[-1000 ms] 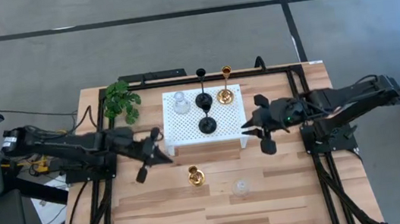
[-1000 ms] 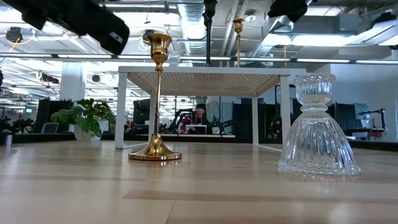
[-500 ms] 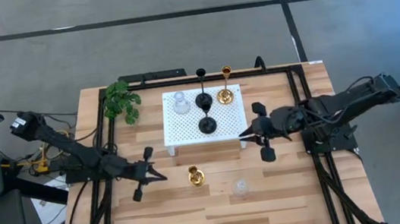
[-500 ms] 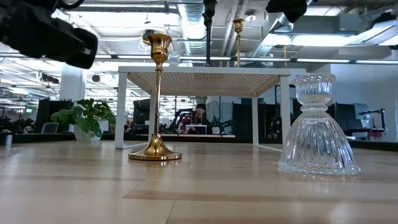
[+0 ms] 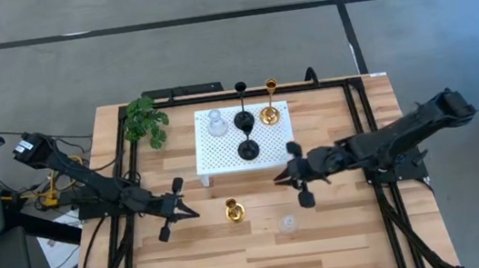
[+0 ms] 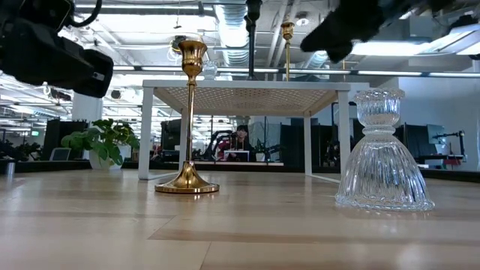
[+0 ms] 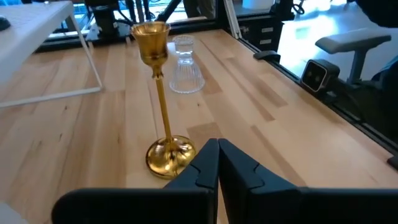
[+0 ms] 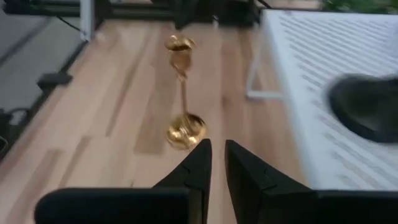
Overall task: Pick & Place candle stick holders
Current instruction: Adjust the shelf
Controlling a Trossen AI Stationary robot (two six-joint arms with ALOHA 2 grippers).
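As we read the worktop from its near edge to its far edge, we log:

Near glass holder: clear glass candle stick holder (image 5: pixel 288 225) stands upright on the bare worktop (image 5: pixel 345 249), nearest the front edge, free of both grippers.

Near gold holder: shiny gold candle stick holder (image 5: pixel 234 211) stands upright just left of the glass one and slightly farther back; its cup and base show in the left wrist view (image 7: pixel 163 112).

Left gripper: left gripper (image 5: pixel 170 220) sits low, left of the gold holder and apart from it; we see its jaws clenched together on nothing.

Right gripper: right gripper (image 5: pixel 293 178) hangs right of the gold holder and in front of the platform's right end; jaws nearly closed with a thin gap, holding nothing.

Platform: white perforated platform (image 5: pixel 224 159) carries four holders: front black holder (image 5: pixel 248 148), rear black holder (image 5: pixel 244 115), second gold holder (image 5: pixel 270 110), second glass holder (image 5: pixel 216 123).

Plant: green leafy plant (image 5: pixel 145 121) stands left of the platform.
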